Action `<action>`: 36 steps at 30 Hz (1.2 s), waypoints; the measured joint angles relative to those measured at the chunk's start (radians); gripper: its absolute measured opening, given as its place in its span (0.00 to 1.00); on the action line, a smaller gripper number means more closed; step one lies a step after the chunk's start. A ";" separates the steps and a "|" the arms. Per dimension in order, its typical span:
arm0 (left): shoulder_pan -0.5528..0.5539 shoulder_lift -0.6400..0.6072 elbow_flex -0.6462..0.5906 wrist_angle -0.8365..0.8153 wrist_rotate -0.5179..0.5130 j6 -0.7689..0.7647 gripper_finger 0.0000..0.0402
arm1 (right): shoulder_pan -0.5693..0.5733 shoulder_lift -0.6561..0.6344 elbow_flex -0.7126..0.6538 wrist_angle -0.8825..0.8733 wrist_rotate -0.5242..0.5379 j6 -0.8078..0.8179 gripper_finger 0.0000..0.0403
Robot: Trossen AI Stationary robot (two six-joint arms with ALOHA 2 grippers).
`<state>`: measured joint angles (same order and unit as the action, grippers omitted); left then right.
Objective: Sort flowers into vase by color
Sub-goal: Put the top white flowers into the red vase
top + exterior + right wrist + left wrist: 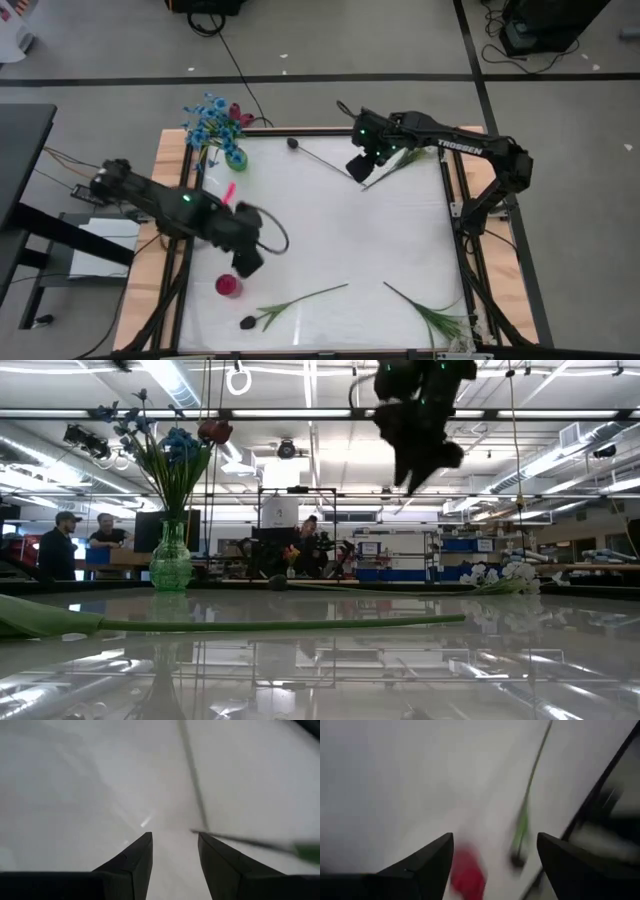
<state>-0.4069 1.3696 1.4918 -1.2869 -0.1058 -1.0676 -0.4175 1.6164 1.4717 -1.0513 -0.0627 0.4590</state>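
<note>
A green vase (234, 158) (171, 565) stands at the table's far left corner with blue flowers (208, 122) (176, 450) in it. A small red vase (229, 286) (468, 876) stands near the left edge. My left gripper (246, 264) (495, 865) hovers open just beyond it. A dark-headed flower (296, 300) (280, 623) lies flat by the near edge. Another dark-headed flower (318, 155) lies at the far side. My right gripper (360, 168) (420, 435) (175, 855) hangs open above that flower's stem end and beside a leafy white flower (402, 160) (500, 575).
A white-headed flower (432, 312) lies at the near right corner. A small pink piece (229, 190) shows by the left arm. Black frame rails (452, 200) run along the table's sides. People sit in the room behind (57, 545).
</note>
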 joint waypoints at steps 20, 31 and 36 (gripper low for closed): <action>0.187 -0.132 0.000 0.250 -0.354 0.219 0.70 | -0.307 0.001 -0.476 0.205 0.115 0.705 0.41; 0.339 -0.212 0.000 0.241 -0.215 0.494 0.70 | -0.384 0.001 -0.532 0.303 0.173 0.888 0.41; 0.374 -0.219 0.000 0.227 -0.168 0.539 0.70 | -0.410 0.002 -0.566 0.363 0.175 0.967 0.41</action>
<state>-0.0332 1.1507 1.4918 -1.0595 -0.2738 -0.5283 -0.8278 1.6179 0.9052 -0.6884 0.1123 1.4258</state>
